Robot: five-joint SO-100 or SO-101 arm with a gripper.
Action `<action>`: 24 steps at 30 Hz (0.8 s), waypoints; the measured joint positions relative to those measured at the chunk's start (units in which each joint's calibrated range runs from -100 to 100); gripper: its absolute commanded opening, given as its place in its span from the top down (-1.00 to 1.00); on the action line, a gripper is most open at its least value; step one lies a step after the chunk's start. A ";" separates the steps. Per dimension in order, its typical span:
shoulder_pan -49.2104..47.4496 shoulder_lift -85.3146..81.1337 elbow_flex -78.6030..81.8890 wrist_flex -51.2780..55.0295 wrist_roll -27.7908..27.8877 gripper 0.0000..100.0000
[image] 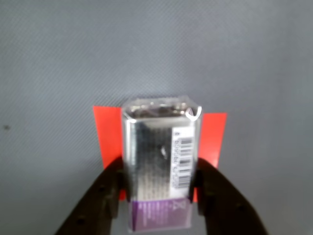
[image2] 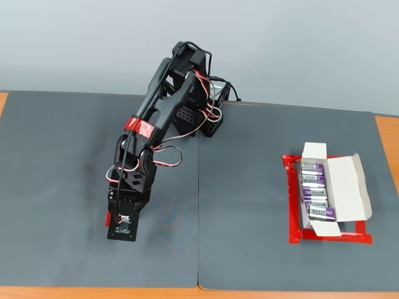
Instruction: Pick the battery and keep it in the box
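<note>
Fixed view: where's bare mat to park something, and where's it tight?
Free: the grey mat between the arm and the box, plus the far-left mat. Tight: inside the box, filled with purple cells, and under the gripper, shut on the battery over the red tape patch.

Arm (image2: 163, 112) reaching down-forward; tool (image: 159, 188) clamped on battery (image: 159, 161).

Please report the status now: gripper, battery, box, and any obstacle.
Gripper shut on battery, over the red patch. Box open at right in the fixed view, five cells inside. Mat between arm and box shows no obstacle.
</note>
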 measured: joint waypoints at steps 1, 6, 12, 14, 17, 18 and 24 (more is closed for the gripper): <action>0.00 0.00 0.00 0.00 0.00 0.81; 0.00 0.00 0.00 0.00 0.00 0.81; 0.00 0.00 0.00 0.00 0.00 0.81; 0.00 0.00 0.00 0.00 0.00 0.81; 0.07 0.00 0.00 0.00 0.00 0.81; 0.07 0.00 0.00 0.00 0.00 0.81; 0.07 -0.85 0.09 0.00 -0.10 0.81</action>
